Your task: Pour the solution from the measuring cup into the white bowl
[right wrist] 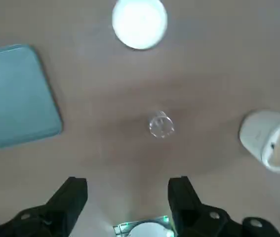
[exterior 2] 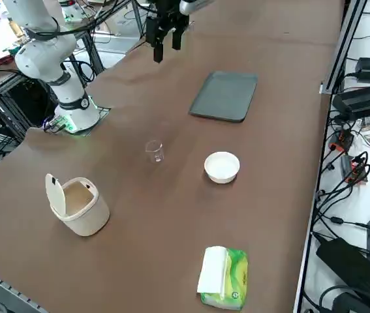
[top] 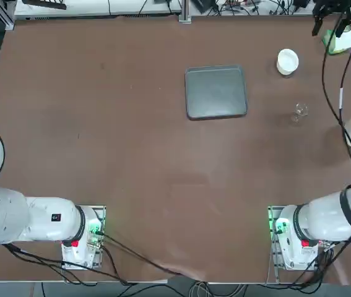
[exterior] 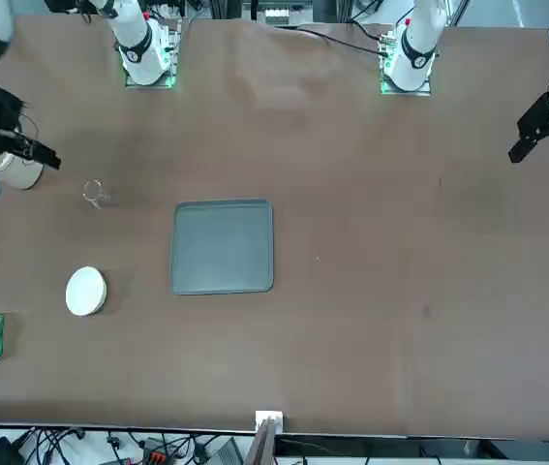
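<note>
The measuring cup [top: 299, 111] [exterior 2: 154, 150] is a tiny clear glass standing upright on the brown table, to the right of the grey tray. The white bowl [top: 287, 61] [exterior 2: 222, 166] sits beyond it, farther from the arm's base. The two stand apart. My right gripper [exterior 2: 166, 49] [right wrist: 128, 185] hangs high above the table, open, with nothing between its fingers [right wrist: 78, 190]. In the right wrist view the cup [right wrist: 161, 125] lies well below, in line with the gap, and the bowl [right wrist: 140, 22] is past it. Whether the cup holds liquid cannot be made out.
A grey tray [top: 216, 92] lies mid-table. An off-white cylindrical container [exterior 2: 77, 205] with its lid flipped up stands near the table's right edge, close to the cup. A green and white tissue pack [exterior 2: 222, 277] lies at the far right corner. Cables [top: 342, 105] trail from the arm over that side.
</note>
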